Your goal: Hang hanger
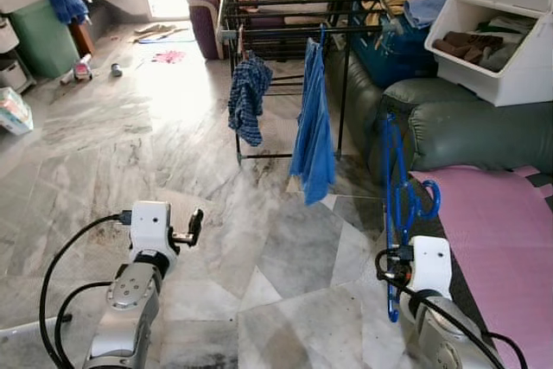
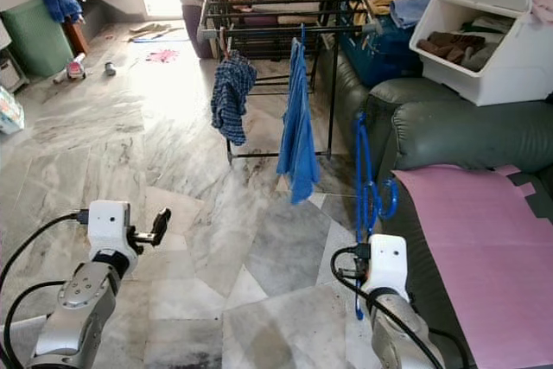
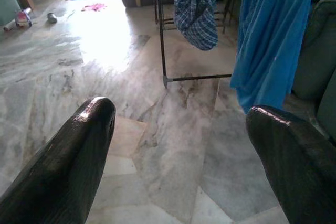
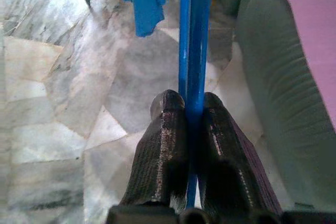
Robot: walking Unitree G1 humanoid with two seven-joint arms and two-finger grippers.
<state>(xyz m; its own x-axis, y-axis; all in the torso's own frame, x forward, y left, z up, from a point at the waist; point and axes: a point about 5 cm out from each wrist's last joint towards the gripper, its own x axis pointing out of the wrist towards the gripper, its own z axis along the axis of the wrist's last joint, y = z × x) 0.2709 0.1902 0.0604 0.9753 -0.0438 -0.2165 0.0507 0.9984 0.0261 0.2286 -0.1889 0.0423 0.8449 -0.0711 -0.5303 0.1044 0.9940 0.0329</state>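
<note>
A blue plastic hanger (image 1: 399,200) stands upright in my right gripper (image 4: 192,109), which is shut on its lower bar. The hanger's hook (image 1: 429,200) curls to the right, near the green sofa. My left gripper (image 3: 178,129) is open and empty, held low over the marble floor on the left. Ahead stands a black drying rack (image 1: 285,6) with a checked blue cloth (image 1: 249,97) and a plain blue garment (image 1: 313,127) hanging from its front rail. The rack is well beyond both grippers.
A green sofa (image 1: 449,123) with a pink mat (image 1: 501,239) lies on the right. A white storage bin (image 1: 501,32) sits on the sofa's top. Green cabinet (image 1: 39,36) and small items lie at the far left. Open marble floor (image 1: 173,144) lies before the rack.
</note>
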